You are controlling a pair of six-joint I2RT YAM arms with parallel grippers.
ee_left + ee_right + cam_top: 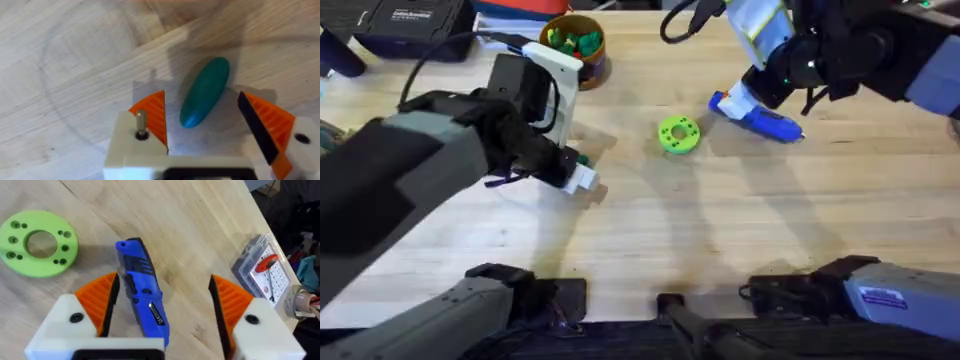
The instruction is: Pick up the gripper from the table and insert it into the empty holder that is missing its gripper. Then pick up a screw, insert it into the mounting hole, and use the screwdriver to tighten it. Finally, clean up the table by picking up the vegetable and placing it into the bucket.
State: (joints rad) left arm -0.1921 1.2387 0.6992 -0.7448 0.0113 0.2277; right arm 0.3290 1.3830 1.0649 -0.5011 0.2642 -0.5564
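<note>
Vegetable [204, 92] between spread left tool [212, 120] fingers (arm low), on table [75, 60]

A pale wooden table [740, 220] with visible grain and a matt finish is seen beneath a smooth, slightly glossy teal plastic vegetable [204, 92]. Ribbed orange pads [152, 116] are set on matt white plastic blocks of the left end effector [210, 130]. Glossy blue plastic is shown on the screwdriver [142, 287], matt lime-green plastic on the holed disc [37, 242].
</note>
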